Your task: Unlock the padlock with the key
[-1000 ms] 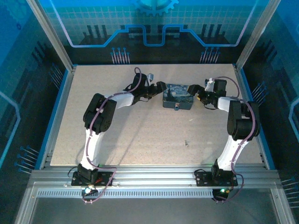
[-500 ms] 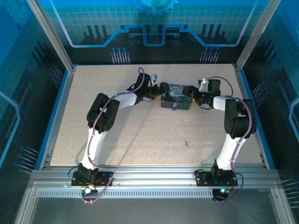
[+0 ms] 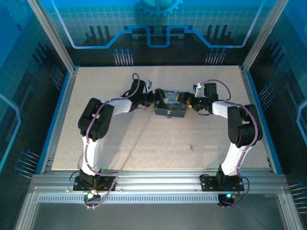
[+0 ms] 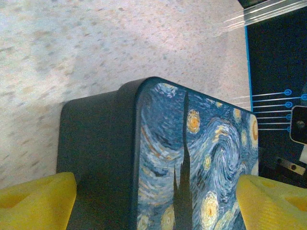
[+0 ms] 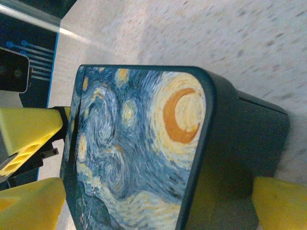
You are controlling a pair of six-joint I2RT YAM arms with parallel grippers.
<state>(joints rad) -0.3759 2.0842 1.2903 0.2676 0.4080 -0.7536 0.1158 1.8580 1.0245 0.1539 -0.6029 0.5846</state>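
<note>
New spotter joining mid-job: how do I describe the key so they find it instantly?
Find the painted tin at the table's far middle. Come toward the right arm's base: the key is a tiny dark sliver lying alone on bare tabletop, touching nothing.

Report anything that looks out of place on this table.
A tiny dark metal sliver, likely the key, lies alone on the speckled table, apart from the Starry Night-printed rectangular tin flanked by the left gripper and right gripper.
</note>
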